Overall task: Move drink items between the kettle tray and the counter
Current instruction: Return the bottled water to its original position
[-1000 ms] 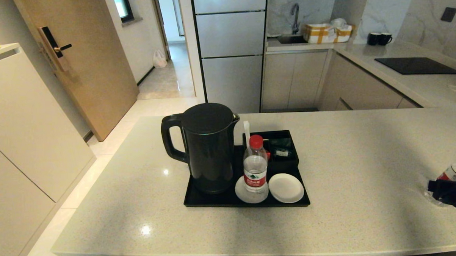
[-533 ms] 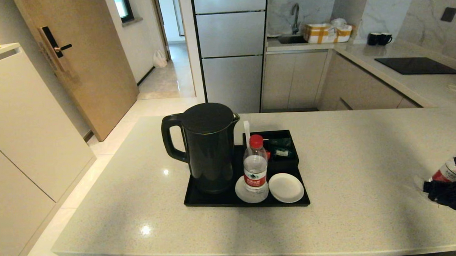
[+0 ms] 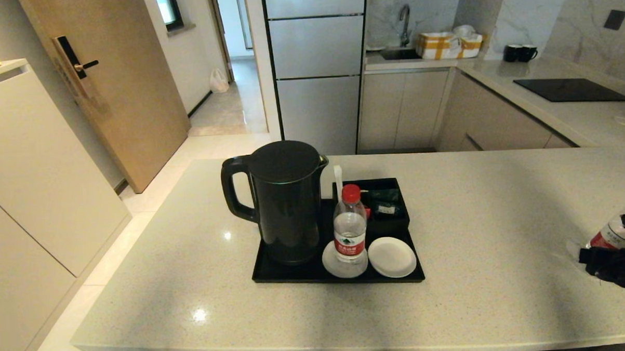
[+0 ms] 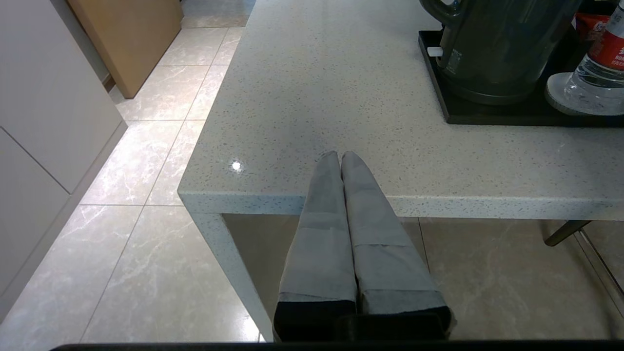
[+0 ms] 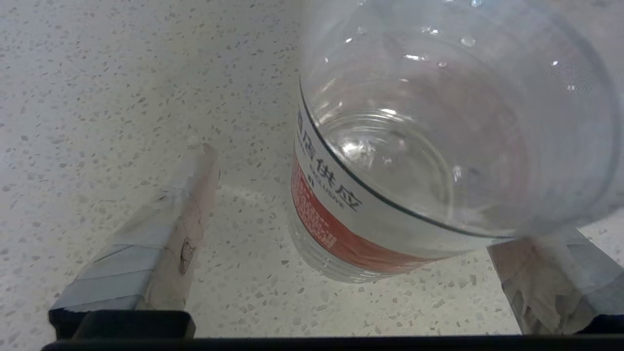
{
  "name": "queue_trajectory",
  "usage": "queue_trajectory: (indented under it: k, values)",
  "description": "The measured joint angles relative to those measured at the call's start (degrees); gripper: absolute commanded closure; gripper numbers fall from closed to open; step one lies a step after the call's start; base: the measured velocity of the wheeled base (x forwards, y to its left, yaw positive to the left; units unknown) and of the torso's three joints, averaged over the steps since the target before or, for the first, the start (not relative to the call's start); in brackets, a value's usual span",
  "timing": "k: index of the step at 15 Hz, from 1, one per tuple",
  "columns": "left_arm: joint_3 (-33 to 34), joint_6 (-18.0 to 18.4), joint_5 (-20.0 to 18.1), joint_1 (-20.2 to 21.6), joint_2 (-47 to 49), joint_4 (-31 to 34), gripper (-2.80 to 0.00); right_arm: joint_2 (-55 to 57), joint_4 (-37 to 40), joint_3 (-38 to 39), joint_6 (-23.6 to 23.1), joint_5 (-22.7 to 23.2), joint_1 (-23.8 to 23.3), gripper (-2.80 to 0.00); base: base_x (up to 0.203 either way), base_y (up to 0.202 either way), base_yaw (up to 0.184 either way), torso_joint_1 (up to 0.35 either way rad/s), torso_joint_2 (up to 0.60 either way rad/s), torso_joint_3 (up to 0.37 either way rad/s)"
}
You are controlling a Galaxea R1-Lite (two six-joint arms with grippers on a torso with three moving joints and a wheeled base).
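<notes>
One clear water bottle (image 3: 350, 231) with a red cap stands on the left white coaster of the black kettle tray (image 3: 295, 276). The right coaster (image 3: 392, 257) is bare. The second bottle (image 3: 617, 232) is at the far right of the grey speckled counter (image 3: 501, 210), its base on the stone. My right gripper (image 3: 613, 261) is open around this bottle (image 5: 414, 170). One finger (image 5: 185, 214) stands well off the label and the other (image 5: 546, 273) is close behind the bottle. My left gripper (image 4: 340, 155) is shut and empty at the counter's front left edge.
A tall black kettle (image 3: 283, 202) fills the tray's left half. The black compartment box (image 3: 386, 206) with sachets sits behind the coasters. Beyond the counter are a fridge (image 3: 316, 66), a sink worktop, two black mugs (image 3: 519, 53) and a hob (image 3: 572, 90).
My right gripper and the bottle between its fingers have shifted only a touch to the left at the counter's right end. The tray, its bottle and the left arm have not moved.
</notes>
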Motion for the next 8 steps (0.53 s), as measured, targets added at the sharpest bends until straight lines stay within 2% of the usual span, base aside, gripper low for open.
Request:
queue_trajectory:
  k: [8]
  values:
    - [0.0, 0.01, -0.03, -0.07, 0.0, 0.01, 0.0, -0.44, 0.01, 0.23, 0.13, -0.34, 0.03, 0.0, 0.0, 0.0, 0.0, 0.0, 0.0, 0.0]
